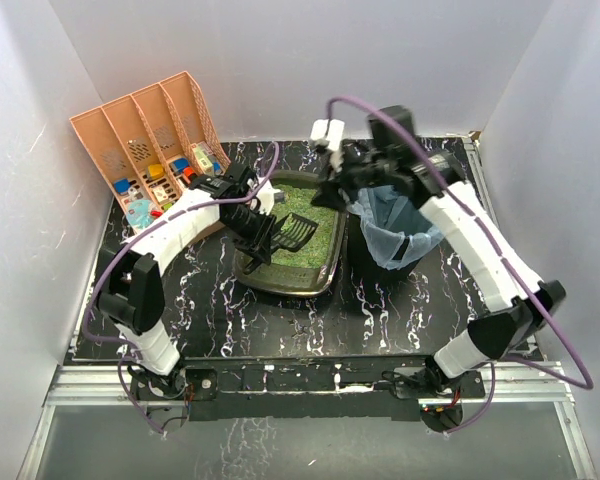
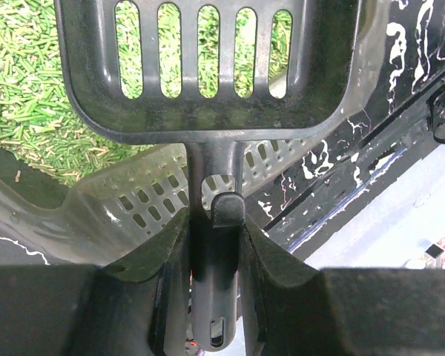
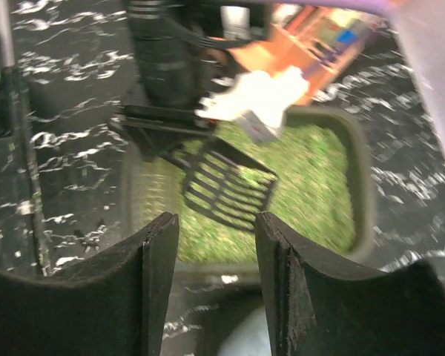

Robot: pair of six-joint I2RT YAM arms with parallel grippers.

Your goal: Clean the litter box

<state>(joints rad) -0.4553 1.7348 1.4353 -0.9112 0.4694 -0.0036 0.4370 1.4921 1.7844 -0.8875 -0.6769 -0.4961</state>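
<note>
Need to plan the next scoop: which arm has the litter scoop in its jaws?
The left gripper: its jaws are shut on the handle of the slotted scoop, over the litter box. The right gripper has its jaws apart, holding nothing.

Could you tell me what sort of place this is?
Likely a robot test booth, not a home: white walls box in a marbled table holding a litter box and lined bin.

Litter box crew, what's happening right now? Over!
Left gripper shut on scoop handle, scoop over litter box. Right gripper open, empty, beside bin. Nothing blocking scoop.
</note>
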